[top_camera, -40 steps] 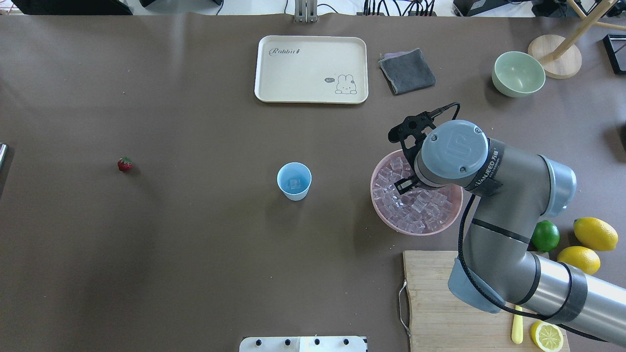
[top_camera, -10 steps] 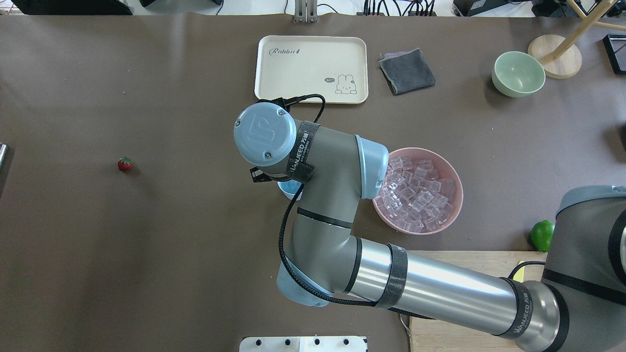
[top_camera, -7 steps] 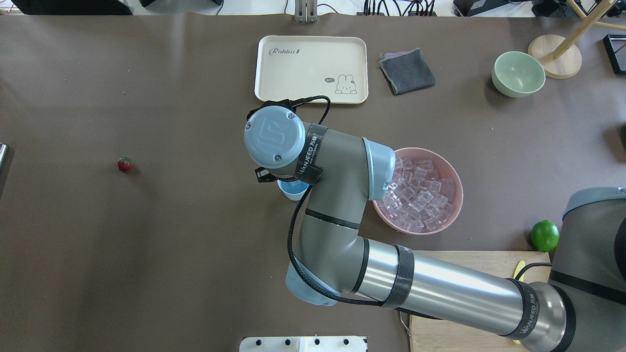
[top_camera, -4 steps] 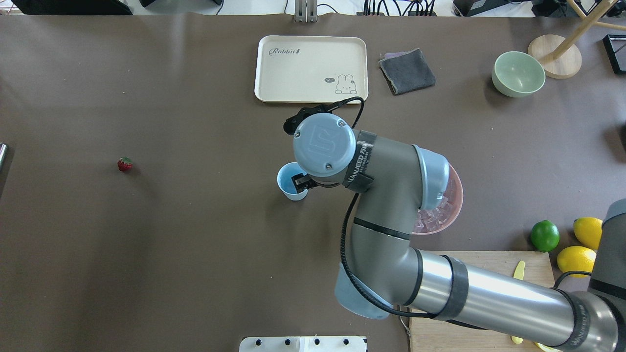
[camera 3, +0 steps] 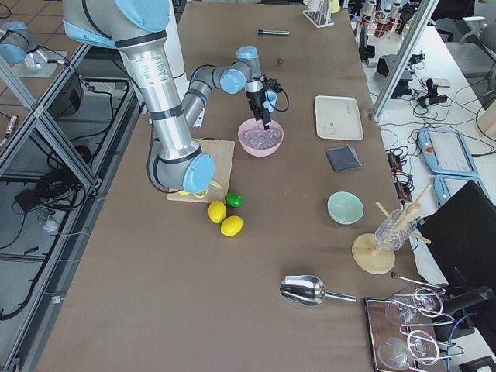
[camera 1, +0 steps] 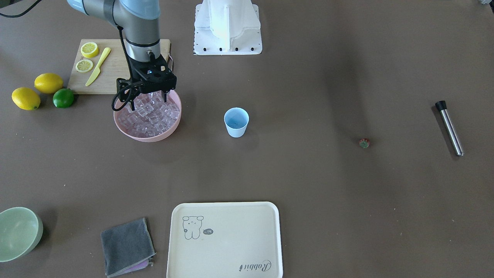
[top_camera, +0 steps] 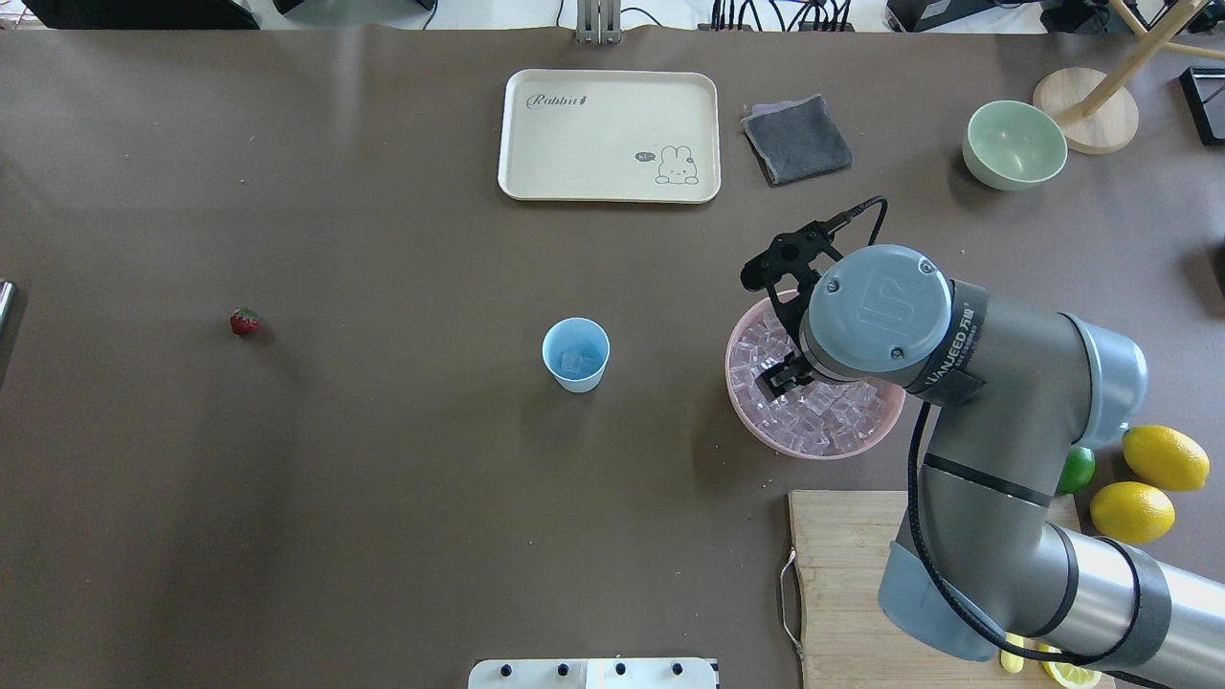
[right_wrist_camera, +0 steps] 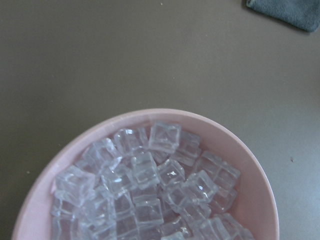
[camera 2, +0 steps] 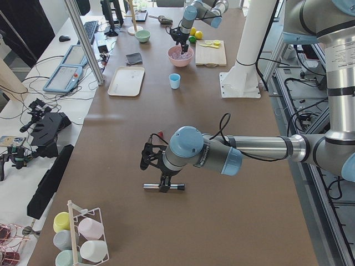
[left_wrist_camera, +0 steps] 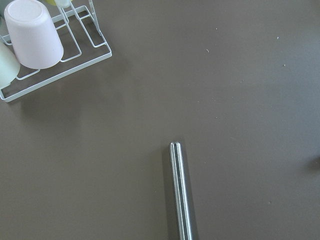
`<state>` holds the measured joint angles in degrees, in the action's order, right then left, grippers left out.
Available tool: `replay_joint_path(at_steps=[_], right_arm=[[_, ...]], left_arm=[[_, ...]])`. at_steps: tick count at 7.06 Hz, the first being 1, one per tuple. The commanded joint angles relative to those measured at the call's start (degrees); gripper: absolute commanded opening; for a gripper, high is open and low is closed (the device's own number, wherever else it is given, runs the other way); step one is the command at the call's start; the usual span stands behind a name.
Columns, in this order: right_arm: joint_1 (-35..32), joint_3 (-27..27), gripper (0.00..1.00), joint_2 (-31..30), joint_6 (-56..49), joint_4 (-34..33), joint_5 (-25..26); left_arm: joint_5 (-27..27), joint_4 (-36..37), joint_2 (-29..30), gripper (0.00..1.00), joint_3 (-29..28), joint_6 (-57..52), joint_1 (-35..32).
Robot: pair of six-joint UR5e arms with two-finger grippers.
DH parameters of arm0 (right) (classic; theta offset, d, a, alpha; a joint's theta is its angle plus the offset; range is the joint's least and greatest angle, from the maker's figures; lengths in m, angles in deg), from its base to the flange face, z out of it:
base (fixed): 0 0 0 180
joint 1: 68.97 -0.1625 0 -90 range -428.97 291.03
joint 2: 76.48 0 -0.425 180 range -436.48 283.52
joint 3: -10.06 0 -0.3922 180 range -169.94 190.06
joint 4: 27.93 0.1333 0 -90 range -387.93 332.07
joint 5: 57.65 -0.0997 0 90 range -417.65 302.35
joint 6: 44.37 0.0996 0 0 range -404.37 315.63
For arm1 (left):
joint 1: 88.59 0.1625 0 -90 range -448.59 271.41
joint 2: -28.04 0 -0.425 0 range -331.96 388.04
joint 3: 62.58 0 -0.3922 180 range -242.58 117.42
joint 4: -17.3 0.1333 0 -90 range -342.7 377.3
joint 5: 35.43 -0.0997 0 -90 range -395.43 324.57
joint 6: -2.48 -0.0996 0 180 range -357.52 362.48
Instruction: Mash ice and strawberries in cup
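The pale-blue cup (top_camera: 575, 354) stands mid-table with ice (top_camera: 573, 362) in its bottom; it also shows in the front view (camera 1: 236, 121). The pink bowl (top_camera: 766, 435) holds many ice cubes (right_wrist_camera: 150, 190). My right gripper (camera 1: 149, 101) hangs open and empty just over the bowl's ice (camera 1: 148, 114), and shows from overhead too (top_camera: 780, 340). The strawberry (top_camera: 244, 322) lies alone far to the left (camera 1: 364, 143). My left gripper (camera 2: 161, 180) shows only in the exterior left view, above a steel rod (left_wrist_camera: 181, 190); I cannot tell its state.
A cream tray (top_camera: 609, 134), a grey cloth (top_camera: 796, 139) and a pale-green bowl (top_camera: 1014, 144) lie at the far side. A cutting board (camera 1: 115, 65) with lemon slices and a yellow knife, two lemons (camera 1: 36, 90) and a lime (camera 1: 63, 98) sit by the right arm. A cup rack (left_wrist_camera: 35, 45) stands near the rod.
My right gripper was over the cup and has swung back right to the pink bowl. The cup is uncovered again with ice in it. The strawberry has not moved.
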<state>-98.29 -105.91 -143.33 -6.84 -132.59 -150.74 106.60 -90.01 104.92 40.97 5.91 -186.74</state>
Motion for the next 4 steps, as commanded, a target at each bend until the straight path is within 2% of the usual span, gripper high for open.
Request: replay_joint_path(at_steps=[1,2,3,4], right_arm=[[0.9,0.3,0.99,-1.8,-1.1,0.2,0.2],[1.3,0.7,0.95,-1.5,-1.2,0.2,0.2],[1.3,1.2,0.83,-1.5,-1.9,0.3,0.2],[0.6,1.1,0.64,-1.7,-3.4,2.0,-0.1]], left_arm=[[0.0,-0.6,-0.4,0.99,0.1,0.0,0.1],[0.0,-0.6,-0.4,0.99,0.0,0.0,0.1],[-0.1,-0.6,-0.4,0.99,0.0,0.0,0.0],[0.0,-0.6,-0.4,0.99,0.2,0.1,0.0]])
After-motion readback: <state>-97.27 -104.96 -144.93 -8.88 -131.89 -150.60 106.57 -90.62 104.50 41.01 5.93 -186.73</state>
